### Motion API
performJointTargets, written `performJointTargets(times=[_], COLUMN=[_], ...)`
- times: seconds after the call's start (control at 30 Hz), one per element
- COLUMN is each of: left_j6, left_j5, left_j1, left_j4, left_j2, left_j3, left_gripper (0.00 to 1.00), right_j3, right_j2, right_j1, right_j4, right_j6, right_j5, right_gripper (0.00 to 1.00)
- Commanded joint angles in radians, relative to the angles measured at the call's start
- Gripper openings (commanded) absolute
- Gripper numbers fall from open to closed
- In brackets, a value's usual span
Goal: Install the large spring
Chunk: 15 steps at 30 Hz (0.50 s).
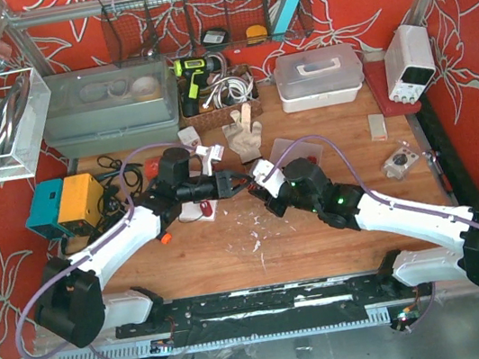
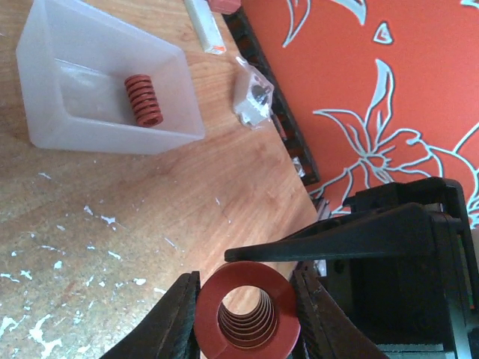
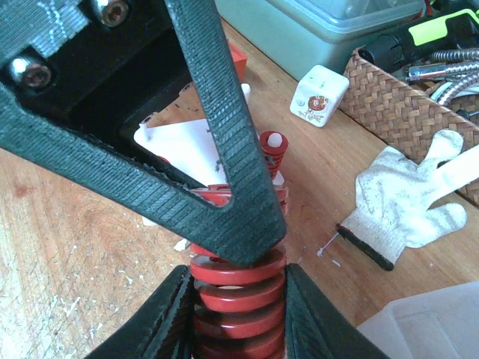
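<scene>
The large red spring (image 3: 238, 295) is held between both grippers over the middle of the wooden table. My right gripper (image 3: 238, 314) is starting to let go of its coils from both sides. My left gripper (image 2: 247, 318) is shut on the same spring (image 2: 248, 313), seen end-on, with a right finger (image 2: 337, 239) crossing just above it. In the top view the left gripper (image 1: 236, 183) and the right gripper (image 1: 264, 186) meet tip to tip, and the spring is hidden between them. A white fixture (image 3: 187, 149) with a small red spring on a post (image 3: 273, 149) lies behind.
A translucent box (image 2: 45, 45) holds a small red spring (image 2: 142, 99); the box also shows in the top view (image 1: 288, 149). A white glove (image 3: 408, 198) and a wicker basket (image 3: 419, 112) lie beyond. A bagged part (image 1: 398, 161) lies right; a blue-yellow device (image 1: 66, 205) stands left.
</scene>
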Motion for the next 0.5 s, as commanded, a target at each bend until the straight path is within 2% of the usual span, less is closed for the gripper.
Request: performJointTargets(times=[0.0,0.03,0.1,0.17,0.3,0.47], left_j6=[-0.004,-0.005,0.002,0.037,0.151,0.248], left_j5=[0.002,-0.015,-0.048,-0.133,-0.442,-0.734], left_j1=[-0.004,-0.002,0.006,0.025,0.068,0.113], left_j4=[0.017,0.021,0.039,0.043,-0.018,0.015], left_j2=[-0.018,-0.021,-0.029,-0.038,-0.071,-0.072], left_j3=[0.002,0.003,0.003,0.006,0.021,0.005], left_gripper=[0.06,0.04,0.0,0.0,0.0,0.0], right_j3=[0.008,0.012,0.015,0.007,-0.03,-0.082], right_j2=[-0.003,-0.003,-0.006,-0.013,-0.058,-0.109], right_j1=[0.006,0.006,0.006,0.005,-0.006,-0.042], right_j4=[0.026,0.016,0.005,0.003,0.023,0.057], right_j6=[0.009,0.016,0.03,0.063,0.119,0.181], right_j5=[0.029,0.037,0.081,0.181,0.374,0.457], right_gripper=[0.24,0.34,0.62,0.79,0.96,0.99])
